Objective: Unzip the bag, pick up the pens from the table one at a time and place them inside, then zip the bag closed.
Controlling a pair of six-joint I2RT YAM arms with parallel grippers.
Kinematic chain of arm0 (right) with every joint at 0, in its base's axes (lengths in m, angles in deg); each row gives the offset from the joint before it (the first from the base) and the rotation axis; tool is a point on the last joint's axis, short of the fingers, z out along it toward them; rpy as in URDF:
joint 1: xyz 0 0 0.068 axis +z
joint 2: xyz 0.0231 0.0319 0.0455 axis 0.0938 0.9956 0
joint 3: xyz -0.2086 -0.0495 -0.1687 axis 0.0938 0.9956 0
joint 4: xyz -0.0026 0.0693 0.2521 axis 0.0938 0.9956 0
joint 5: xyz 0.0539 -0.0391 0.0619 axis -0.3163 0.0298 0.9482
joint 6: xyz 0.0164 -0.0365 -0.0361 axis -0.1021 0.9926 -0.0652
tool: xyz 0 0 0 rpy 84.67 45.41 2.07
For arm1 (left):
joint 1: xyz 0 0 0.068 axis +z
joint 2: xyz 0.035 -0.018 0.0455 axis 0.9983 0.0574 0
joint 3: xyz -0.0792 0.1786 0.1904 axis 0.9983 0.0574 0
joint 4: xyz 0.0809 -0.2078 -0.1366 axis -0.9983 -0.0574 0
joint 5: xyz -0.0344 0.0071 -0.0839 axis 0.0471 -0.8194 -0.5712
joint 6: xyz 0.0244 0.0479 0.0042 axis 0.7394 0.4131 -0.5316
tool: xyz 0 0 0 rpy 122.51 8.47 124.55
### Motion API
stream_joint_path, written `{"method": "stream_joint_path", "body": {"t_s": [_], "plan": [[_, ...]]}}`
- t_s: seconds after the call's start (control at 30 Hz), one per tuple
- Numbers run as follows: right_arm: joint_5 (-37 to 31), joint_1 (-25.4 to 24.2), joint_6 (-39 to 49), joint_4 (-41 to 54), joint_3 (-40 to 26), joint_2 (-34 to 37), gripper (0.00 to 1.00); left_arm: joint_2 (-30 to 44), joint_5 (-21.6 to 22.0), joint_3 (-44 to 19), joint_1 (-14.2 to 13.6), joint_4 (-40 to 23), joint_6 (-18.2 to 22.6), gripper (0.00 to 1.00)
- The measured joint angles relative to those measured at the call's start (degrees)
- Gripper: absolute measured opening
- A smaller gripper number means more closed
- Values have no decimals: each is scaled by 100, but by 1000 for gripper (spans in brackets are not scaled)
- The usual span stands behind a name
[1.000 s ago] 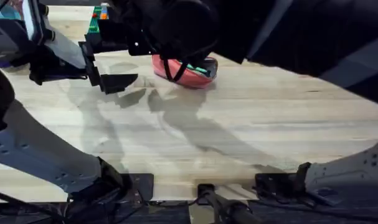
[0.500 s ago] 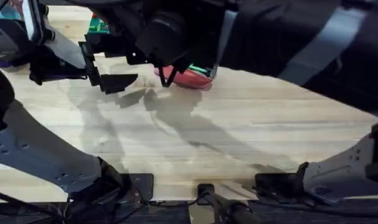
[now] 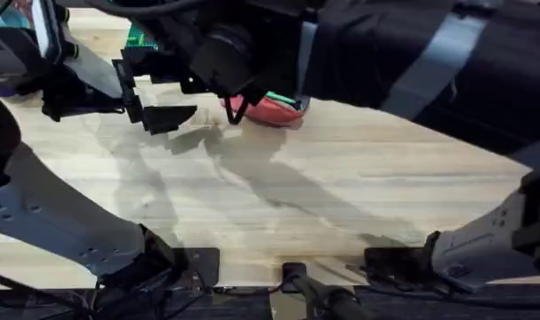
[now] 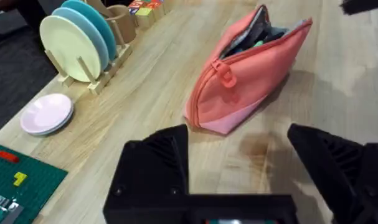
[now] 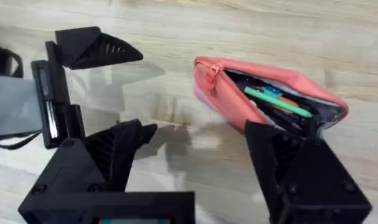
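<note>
Right wrist view puts your right claw (image 5: 201, 162) spread open above the coral-pink fabric pouch (image 5: 263, 93), unzipped so slim green pens (image 5: 279, 102) lie inside. Your left claw (image 4: 257, 155), also open, waits beside its zipper end, probably to steady it. Around it, pale plank desk (image 3: 341, 178) and a plate rack (image 4: 83, 43).

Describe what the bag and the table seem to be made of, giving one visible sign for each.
Bag: seemingly soft woven fabric, matte coral-pink; it sags and creases, with stitched seams along the zipper. Table: apparently wood planks, pale, slight sheen; grain lines and board joints show.
</note>
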Motion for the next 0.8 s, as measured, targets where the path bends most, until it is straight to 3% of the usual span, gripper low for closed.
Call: {"method": "stream_joint_path", "body": {"t_s": [0.8], "plan": [[297,-319,-149,-481,0,611,998,0,0,0,0,-1,2,993]]}}
